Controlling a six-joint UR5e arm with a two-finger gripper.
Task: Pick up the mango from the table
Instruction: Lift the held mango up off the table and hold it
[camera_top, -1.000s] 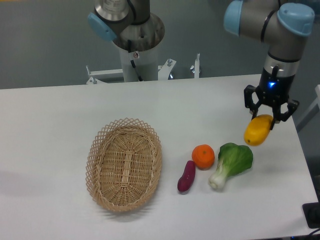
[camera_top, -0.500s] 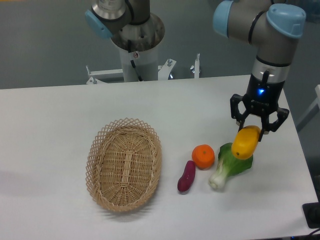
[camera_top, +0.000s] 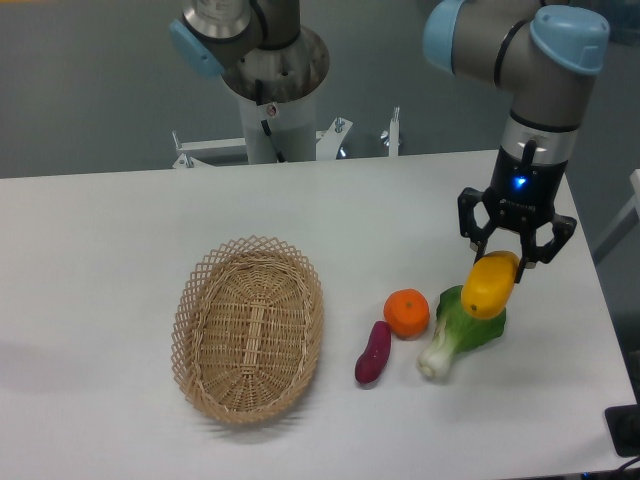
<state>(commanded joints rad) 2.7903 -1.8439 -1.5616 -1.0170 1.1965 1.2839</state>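
White matte table (camera_top: 120, 230) fills your frame, with grey floor behind it and a robot pedestal at upper centre. At lower left you have one oval wicker basket (camera_top: 249, 328), nothing in it. Moving right: one purple sweet potato (camera_top: 373, 352), one round orange citrus (camera_top: 407, 313), one green bok choy (camera_top: 462, 327). Right of centre, the black two-finger gripper (camera_top: 515, 252) has its fingers closed around the one glossy yellow mango (camera_top: 488, 285), held above the bok choy.

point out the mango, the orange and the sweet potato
mango (camera_top: 489, 285), fixed camera, middle of its yellow body below the fingers
orange (camera_top: 407, 313), fixed camera, centre of the fruit
sweet potato (camera_top: 373, 353), fixed camera, middle of its purple length
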